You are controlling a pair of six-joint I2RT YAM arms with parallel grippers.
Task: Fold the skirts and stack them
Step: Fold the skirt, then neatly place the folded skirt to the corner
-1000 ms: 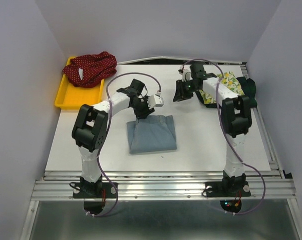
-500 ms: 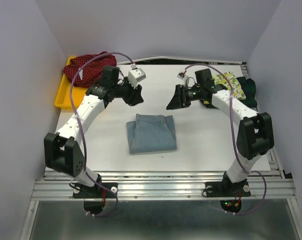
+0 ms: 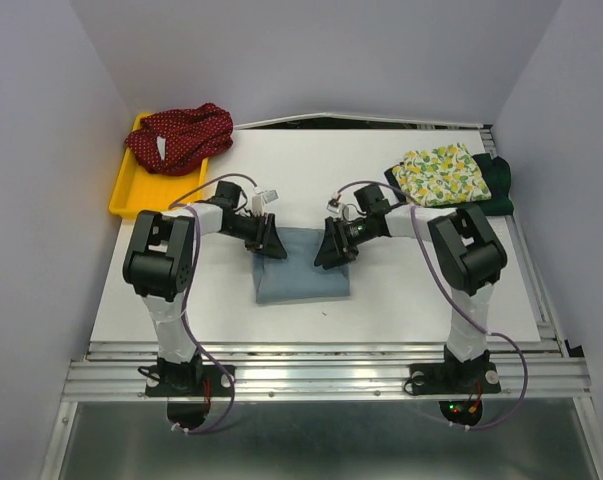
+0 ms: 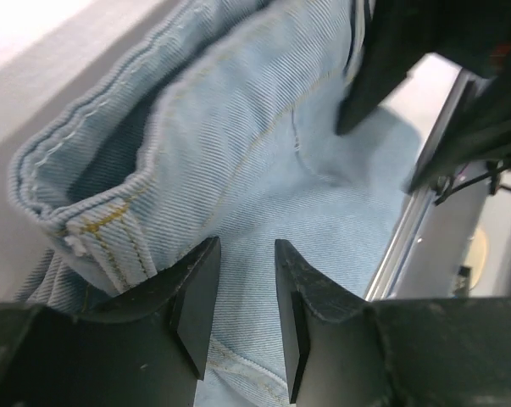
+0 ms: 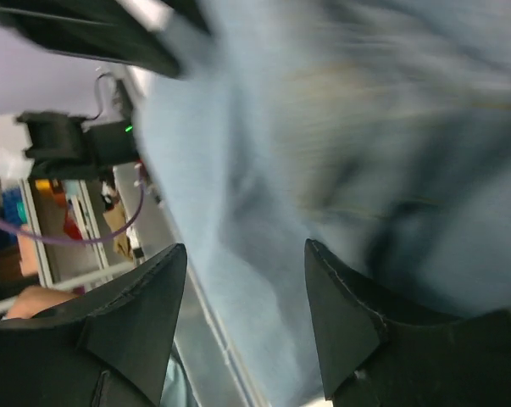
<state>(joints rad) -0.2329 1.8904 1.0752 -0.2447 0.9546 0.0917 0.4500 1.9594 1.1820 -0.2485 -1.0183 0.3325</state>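
The light-blue denim skirt (image 3: 303, 272) lies folded in the middle of the table. My left gripper (image 3: 271, 244) sits low at its far left corner, my right gripper (image 3: 330, 251) at its far right corner. In the left wrist view the jaws (image 4: 245, 254) stand slightly apart over the denim (image 4: 263, 153), next to its stitched hem. In the right wrist view the jaws (image 5: 245, 250) stand wide apart over blurred denim (image 5: 323, 127). The red white-dotted skirt (image 3: 181, 135) lies bunched in the yellow tray. The lemon-print skirt (image 3: 443, 172) lies on the dark green one (image 3: 497, 180) at the far right.
The yellow tray (image 3: 131, 195) stands at the far left by the wall. Grey walls close in the table on the left, back and right. A metal rail (image 3: 321, 365) runs along the near edge.
Both arms have swung in from the far half of the table and come down onto the far corners of the denim skirt. The skirts have not moved.
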